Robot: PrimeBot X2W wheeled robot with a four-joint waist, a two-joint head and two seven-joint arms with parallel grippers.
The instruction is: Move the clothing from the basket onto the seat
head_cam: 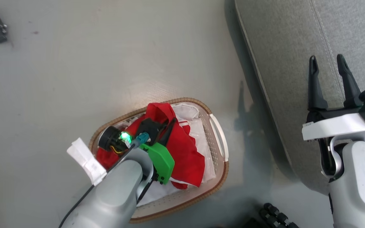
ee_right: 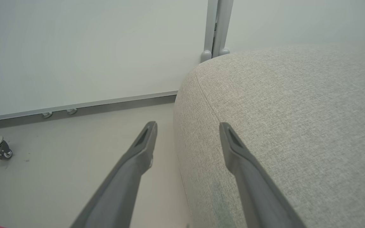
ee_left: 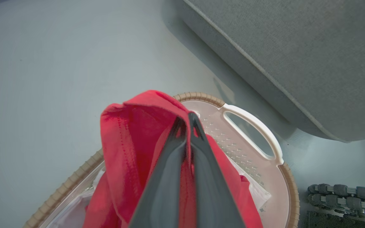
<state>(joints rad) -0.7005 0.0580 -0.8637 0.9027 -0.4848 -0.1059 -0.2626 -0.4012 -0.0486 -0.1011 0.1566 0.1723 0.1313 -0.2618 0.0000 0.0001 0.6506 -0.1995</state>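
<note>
No readable text or numbers anywhere, white tag (head_cam: pixel 86 161) on the left forearm (head_cam: pixel 116 196) too blurred to read

Your light is bright, even and diffuse. In the head view a warm glare patch lies on the pale grey floor (head_cam: pixel 157 87) beside the oval off-white plastic basket (head_cam: pixel 205 125); the large grey fabric seat (head_cam: pixel 296 47) casts a soft shadow along its edge.

Head camera looks steeply down; all views share the seat (head_cam: pixel 280 47).
</note>
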